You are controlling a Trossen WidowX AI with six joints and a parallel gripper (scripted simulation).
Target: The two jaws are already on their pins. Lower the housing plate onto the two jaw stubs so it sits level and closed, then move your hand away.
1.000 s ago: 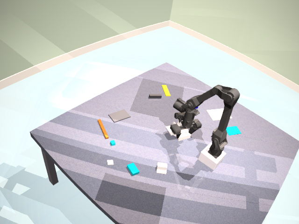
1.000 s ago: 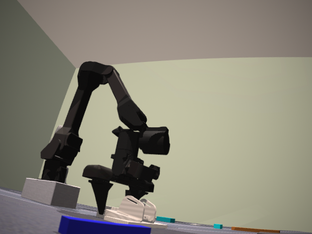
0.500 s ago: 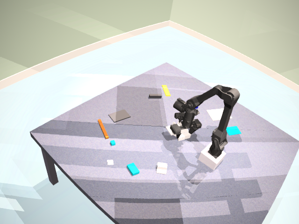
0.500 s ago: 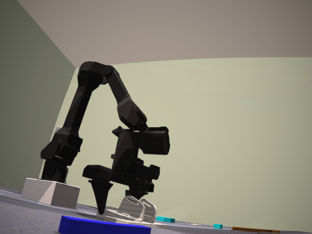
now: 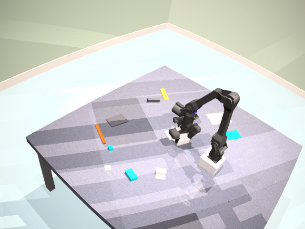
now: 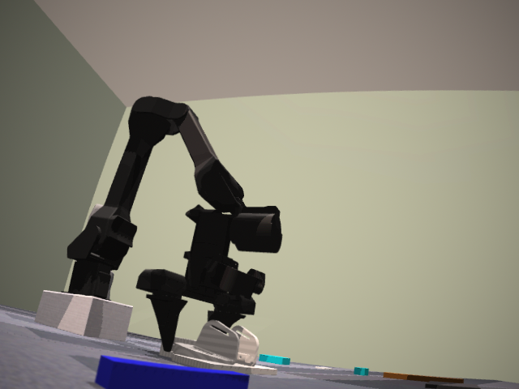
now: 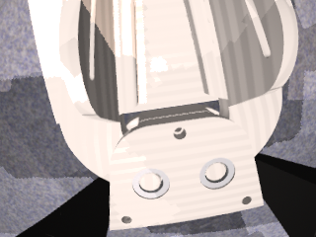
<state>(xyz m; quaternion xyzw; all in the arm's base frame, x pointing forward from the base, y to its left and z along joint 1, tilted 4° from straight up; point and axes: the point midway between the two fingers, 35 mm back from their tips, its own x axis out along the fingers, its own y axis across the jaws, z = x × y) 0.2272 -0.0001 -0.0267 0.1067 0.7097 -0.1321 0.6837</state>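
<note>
My gripper (image 5: 183,139) (image 6: 196,339) (image 7: 180,170) is shut on the housing plate (image 7: 183,153), with one black finger at each side. The plate is white, with two ringed holes and round stub ends showing in them. It lies across the near end of a white assembly in the wrist view. The assembly has a flat base (image 6: 263,369) (image 7: 79,143) and two tall curved walls (image 6: 220,341) (image 7: 249,69) with slots. The plate's underside and any gap below it are hidden. The jaws cannot be told apart from the other white parts.
A blue block (image 5: 195,111) (image 6: 171,374) lies behind the gripper in the top view. A white sheet (image 5: 214,119) and cyan piece (image 5: 233,135) lie right. An orange strip (image 5: 100,133), dark plate (image 5: 116,120) and cyan block (image 5: 131,174) lie left; a white stepped block (image 5: 160,173) lies in front.
</note>
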